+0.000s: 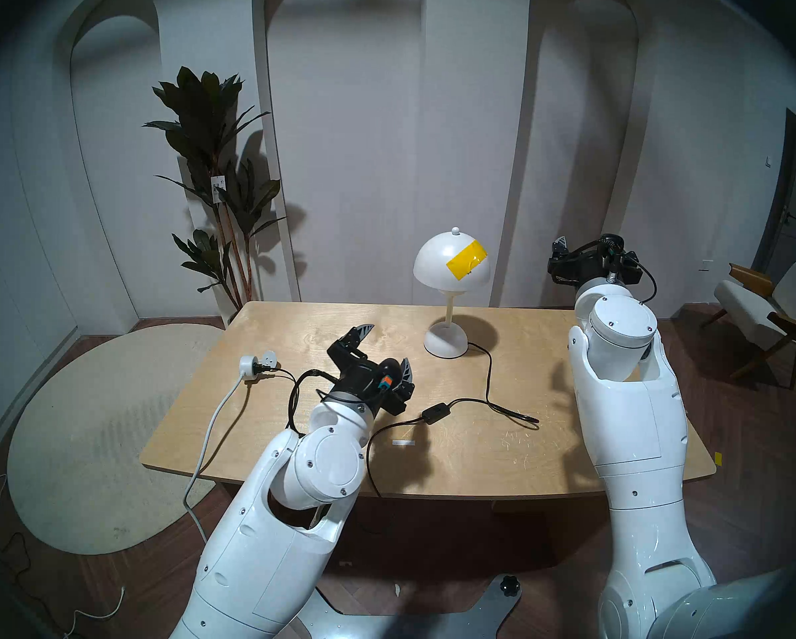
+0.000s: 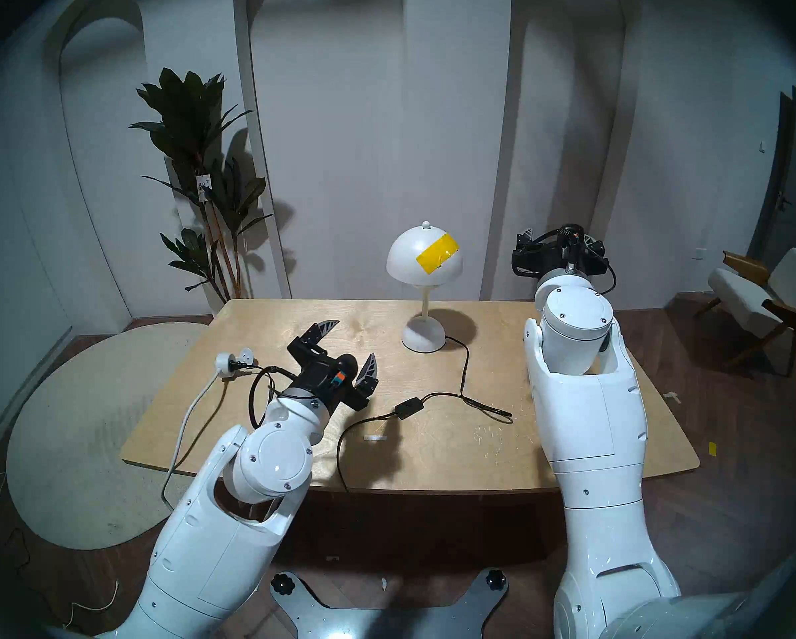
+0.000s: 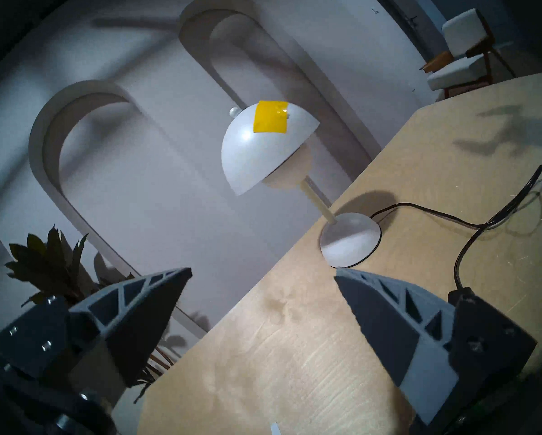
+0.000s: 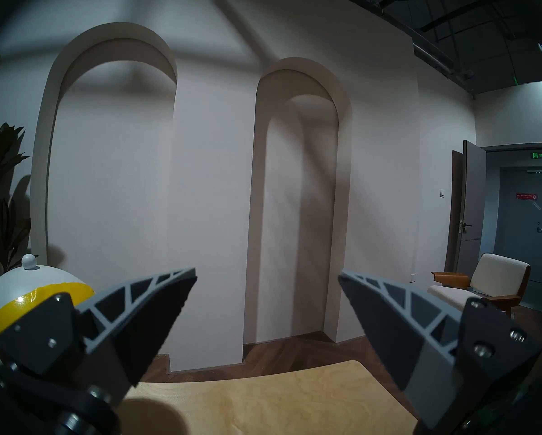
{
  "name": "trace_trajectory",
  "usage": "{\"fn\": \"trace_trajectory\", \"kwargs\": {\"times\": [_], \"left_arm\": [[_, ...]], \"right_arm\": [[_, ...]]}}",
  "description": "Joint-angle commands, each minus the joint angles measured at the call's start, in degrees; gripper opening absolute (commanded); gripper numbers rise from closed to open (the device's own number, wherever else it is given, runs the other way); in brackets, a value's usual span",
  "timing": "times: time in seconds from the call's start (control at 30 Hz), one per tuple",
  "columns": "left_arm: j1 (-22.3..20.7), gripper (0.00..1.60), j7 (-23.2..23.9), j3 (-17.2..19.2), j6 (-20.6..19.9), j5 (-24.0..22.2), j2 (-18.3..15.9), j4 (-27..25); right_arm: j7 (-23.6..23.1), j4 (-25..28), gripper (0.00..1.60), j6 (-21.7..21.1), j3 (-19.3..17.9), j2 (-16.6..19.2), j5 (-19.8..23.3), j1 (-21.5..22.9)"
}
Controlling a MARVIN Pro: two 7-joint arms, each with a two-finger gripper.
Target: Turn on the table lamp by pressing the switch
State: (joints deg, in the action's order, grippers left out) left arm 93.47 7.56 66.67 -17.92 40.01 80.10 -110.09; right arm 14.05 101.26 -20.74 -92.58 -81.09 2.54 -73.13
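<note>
Switch: the small black oblong switch [image 1: 435,412] lies flat on the table [image 1: 294,453], near the front half, between the two arms, with nothing touching it.
Cord: the black cord [image 1: 488,375] runs from the switch back to the lamp base, with a folded loop lying off toward the right arm; its other length trails forward over the table's front edge.
Left gripper: the left gripper [image 1: 386,350] hovers above the table just left of the switch, jaws spread wide, nothing between them.
Power socket: a round white power socket [image 1: 254,363] sits near the table's left edge with a black plug in it; its grey cable drops to the floor.
Table lamp: the table lamp [image 1: 451,292] stands upright toward the table's back edge, unlit, yellow tape across the dome shade.
Right gripper: the right gripper [image 4: 267,279] is raised beside the shade at the table's far right, fingers parted and empty.
Background: a potted plant [image 1: 216,177] stands behind the table's left corner, an armchair [image 1: 764,310] at far right.
</note>
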Motion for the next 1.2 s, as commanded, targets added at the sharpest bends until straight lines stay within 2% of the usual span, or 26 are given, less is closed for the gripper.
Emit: {"fn": "trace_trajectory", "kwargs": {"times": [0.0,0.07,0.1,0.3,0.57,0.87,1.17], "left_arm": [[-5.89,1.6,-1.92,-4.27,-3.49,9.84,4.54,3.11],[-8.17,1.6,-2.53,-5.82,-5.65,11.39,5.71,5.24],[-7.47,1.6,-2.62,-5.75,-5.75,12.44,6.25,5.05],[-11.15,1.6,-3.1,-9.28,-11.35,18.0,8.39,9.23],[-13.67,1.6,-3.03,-14.78,-18.31,21.11,8.83,11.93],[-11.71,1.6,1.35,-19.23,-23.7,22.36,5.75,8.52],[-11.34,1.6,3.38,-19.99,-25.21,23.15,4.55,7.32]], "right_arm": [[-0.03,1.05,1.6,0.42,0.0,0.15,-0.02,0.88],[0.01,1.05,1.6,0.42,0.04,0.21,0.04,0.88],[0.03,1.05,1.6,0.42,0.05,0.23,0.07,0.88],[0.16,1.06,1.6,0.44,0.16,0.39,0.25,0.88],[0.33,1.1,1.6,0.48,0.29,0.58,0.47,0.86],[0.51,1.14,1.6,0.54,0.43,0.79,0.71,0.83],[0.72,1.15,1.6,0.57,0.58,1.0,0.95,0.82]]}}
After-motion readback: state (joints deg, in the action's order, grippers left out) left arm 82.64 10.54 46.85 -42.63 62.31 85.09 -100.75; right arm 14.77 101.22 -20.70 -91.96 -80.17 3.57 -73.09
